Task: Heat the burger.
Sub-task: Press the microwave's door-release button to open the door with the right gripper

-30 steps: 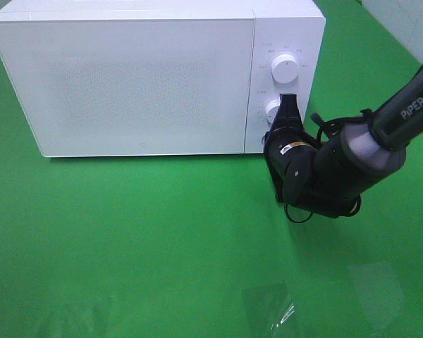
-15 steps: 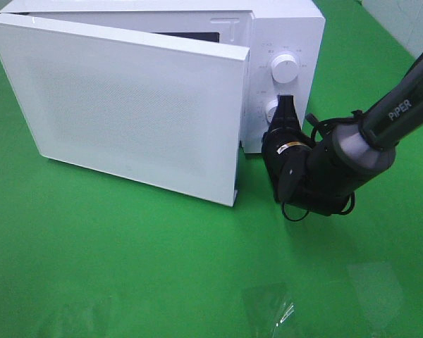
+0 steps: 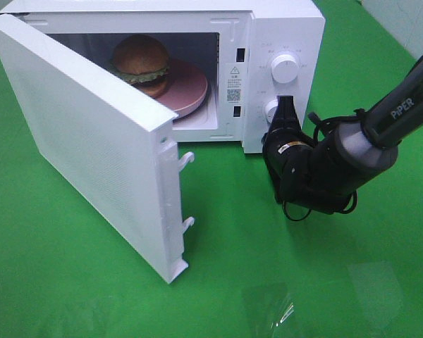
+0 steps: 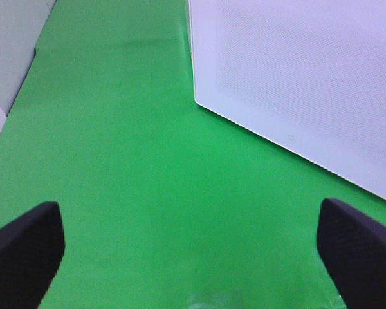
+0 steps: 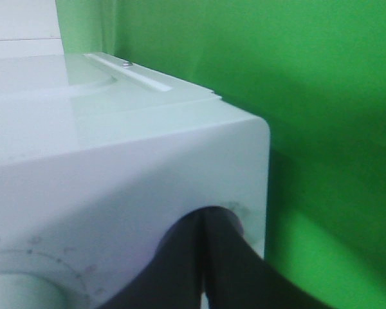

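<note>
The burger [image 3: 141, 60] sits on a pink plate [image 3: 192, 90] inside the white microwave [image 3: 289, 28]. The microwave door [image 3: 92, 148] stands swung wide open toward the front left. My right gripper [image 3: 287, 107] is shut and empty, its tip against the control panel at the lower knob [image 3: 271, 110]. In the right wrist view the closed fingers [image 5: 204, 238] touch the microwave's front [image 5: 116, 161]. My left gripper [image 4: 193, 254] is open and empty, low over the green mat, facing the door's outer face [image 4: 309, 84]. It is out of the exterior view.
The upper knob [image 3: 285, 68] is above my right gripper. The open door juts far over the green mat. A clear plastic scrap [image 3: 278, 310] lies at the front. A pale wall panel [image 4: 6, 51] borders the mat beside the left arm.
The microwave door went from shut to wide open, uncovering the burger on its plate. My right gripper has stayed at the lower knob.
</note>
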Robot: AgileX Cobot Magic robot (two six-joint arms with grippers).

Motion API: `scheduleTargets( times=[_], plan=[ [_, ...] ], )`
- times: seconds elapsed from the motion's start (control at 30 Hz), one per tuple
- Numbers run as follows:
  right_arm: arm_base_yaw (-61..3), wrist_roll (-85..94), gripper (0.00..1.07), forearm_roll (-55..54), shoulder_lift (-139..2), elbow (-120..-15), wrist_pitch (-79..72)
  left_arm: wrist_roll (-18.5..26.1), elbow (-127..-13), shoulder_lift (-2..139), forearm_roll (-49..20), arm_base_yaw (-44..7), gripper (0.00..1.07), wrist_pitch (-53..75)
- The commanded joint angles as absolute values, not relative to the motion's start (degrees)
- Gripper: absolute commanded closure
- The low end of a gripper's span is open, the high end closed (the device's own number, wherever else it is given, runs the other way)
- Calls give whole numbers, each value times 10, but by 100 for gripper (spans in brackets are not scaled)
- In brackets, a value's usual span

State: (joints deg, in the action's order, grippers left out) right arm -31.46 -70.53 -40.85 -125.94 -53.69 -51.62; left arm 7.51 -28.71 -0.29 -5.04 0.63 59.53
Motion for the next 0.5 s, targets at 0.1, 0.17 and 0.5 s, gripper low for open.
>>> scheduleTargets(
  times=[0.1, 0.17, 0.5],
  plan=[
    [-281, -698, 107, -363, -1219, -552, -608, 76, -285, -17, -50, 7, 7, 595],
    [-281, -701, 107, -350, -1211, -535, -571, 76, -285, -17, -50, 7, 7, 595],
    [-281, -716, 107, -250, -1160, -454, -398, 76, -285, -17, -50, 7, 7, 595]
  ],
)
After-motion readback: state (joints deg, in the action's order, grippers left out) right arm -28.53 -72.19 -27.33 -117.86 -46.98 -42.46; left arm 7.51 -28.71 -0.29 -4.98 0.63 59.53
